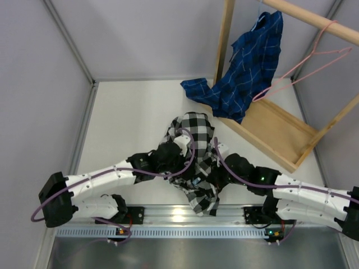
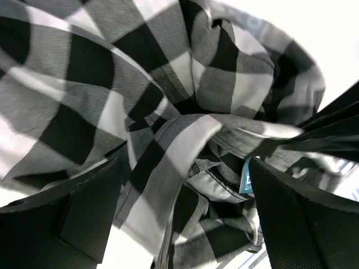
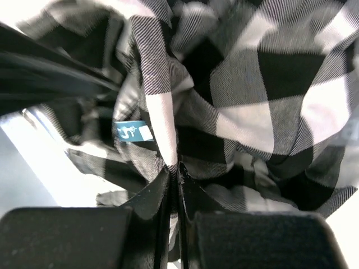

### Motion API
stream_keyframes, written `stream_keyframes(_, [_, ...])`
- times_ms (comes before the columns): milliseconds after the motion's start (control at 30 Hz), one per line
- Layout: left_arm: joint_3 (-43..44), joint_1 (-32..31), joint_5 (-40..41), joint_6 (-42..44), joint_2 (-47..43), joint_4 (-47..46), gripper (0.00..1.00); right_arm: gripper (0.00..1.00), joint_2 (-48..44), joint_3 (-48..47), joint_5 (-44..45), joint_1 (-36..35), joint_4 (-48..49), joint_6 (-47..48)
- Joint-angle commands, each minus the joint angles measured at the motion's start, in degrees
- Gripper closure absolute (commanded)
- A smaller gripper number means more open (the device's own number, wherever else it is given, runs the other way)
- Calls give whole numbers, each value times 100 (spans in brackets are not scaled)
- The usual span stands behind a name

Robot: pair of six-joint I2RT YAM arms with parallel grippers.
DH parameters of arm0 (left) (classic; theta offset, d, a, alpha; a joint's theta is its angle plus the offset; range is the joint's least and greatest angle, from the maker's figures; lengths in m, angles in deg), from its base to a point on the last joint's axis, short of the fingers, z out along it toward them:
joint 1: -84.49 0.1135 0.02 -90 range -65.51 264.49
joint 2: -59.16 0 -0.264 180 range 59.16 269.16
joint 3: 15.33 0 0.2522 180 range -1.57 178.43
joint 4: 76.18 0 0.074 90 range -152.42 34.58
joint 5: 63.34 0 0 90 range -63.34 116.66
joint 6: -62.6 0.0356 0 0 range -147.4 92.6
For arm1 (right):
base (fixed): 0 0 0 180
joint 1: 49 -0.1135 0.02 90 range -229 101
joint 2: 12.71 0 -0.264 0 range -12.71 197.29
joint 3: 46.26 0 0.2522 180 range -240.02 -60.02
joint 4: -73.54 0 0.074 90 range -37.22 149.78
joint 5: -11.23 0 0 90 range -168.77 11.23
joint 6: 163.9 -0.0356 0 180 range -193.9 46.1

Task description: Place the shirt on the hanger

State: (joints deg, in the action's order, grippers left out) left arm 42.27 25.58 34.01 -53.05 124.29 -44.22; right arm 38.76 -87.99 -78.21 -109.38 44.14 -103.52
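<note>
Top: we look down from above near edge. Wrists: we sit close on shirt (image 1: 197, 131), shared by all views.

The shirt (image 2: 168, 112) fills most of the frame, bunched in crumpled folds of black-and-white check. The left tool (image 2: 185, 185) has its two dark fingers (image 2: 78, 213) spread wide, with folds hanging between them. A small teal label (image 2: 245, 179) sits just beside one finger.
</note>
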Motion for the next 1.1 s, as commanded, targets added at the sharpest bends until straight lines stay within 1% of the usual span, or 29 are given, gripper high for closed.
stream_keyframes(0, [143,12,-576,736,297,-571,7,98,-391,-236,287,-97,70,27])
stream_keyframes(67, [187,3,-918,886,466,-563,16,99,-645,-148,287,-97,17,45])
stream_keyframes(100, [230,3,-920,904,614,-563,21,99,-820,-113,287,-97,8,53])
stream_keyframes(133, [248,3,-885,886,668,-563,29,99,-900,-78,313,-97,17,54])
stream_keyframes(167, [257,12,-859,878,712,-571,53,99,-971,-25,322,-97,8,62])
stream_keyframes(200, [266,12,-867,869,782,-580,65,99,-1050,-7,331,-97,-9,54])
stream_keyframes(233, [275,3,-867,843,791,-589,74,99,-1146,2,409,-88,-44,62])
stream_keyframes(267, [292,12,-876,825,791,-589,91,99,-1173,2,454,-88,-79,54])
stream_keyframes(300, [301,12,-885,807,757,-589,98,98,-1217,2,489,-97,-106,54])
stream_keyframes(333, [336,12,-850,764,721,-598,100,91,-1226,-24,507,-97,-115,62])
stream_keyframes(367, [371,3,-798,746,669,-589,100,75,-1226,-42,498,-88,-115,71])
stream_keyframes(400, [406,3,-466,754,547,-580,100,50,-1218,-68,489,-97,-132,62])
stream_keyframes(433, [494,3,-289,702,476,-572,100,42,-1218,-86,420,-105,-115,71])
stream_keyframes(467, [547,12,-131,676,414,-563,100,29,-1218,-112,367,-97,-89,89])
stream_keyframes(533, [635,3,107,649,221,-536,100,23,-1148,-147,121,-97,-1,132])
stream_keyframes(600, [723,12,135,623,98,-545,100,20,-955,-148,-2,-97,26,168])
stream_keyframes(733, [793,12,424,403,88,-536,100,21,-682,-34,-12,-176,43,89])
stream_keyframes(767, [811,12,703,333,97,-519,100,23,-664,-7,-20,-219,113,28])
stream_keyframes(833, [829,12,1047,70,106,-466,100,23,-646,63,-21,-395,210,-51])
stream_keyframes(867, [837,12,1388,-44,80,-431,100,23,-638,81,6,-457,245,-130])
stream_keyframes(933, [846,12,1575,-282,88,-431,100,26,-550,116,111,-606,447,-175])
stream_keyframes(1000, [890,12,1690,-449,80,-422,100,35,-323,107,216,-650,692,-184])
stream_keyframes(1033, [916,12,1725,-485,62,-431,100,42,-217,64,408,-659,763,-175])
stream_keyframes(1067, [934,3,1804,-546,1,-431,100,72,-120,20,532,-659,808,-131])
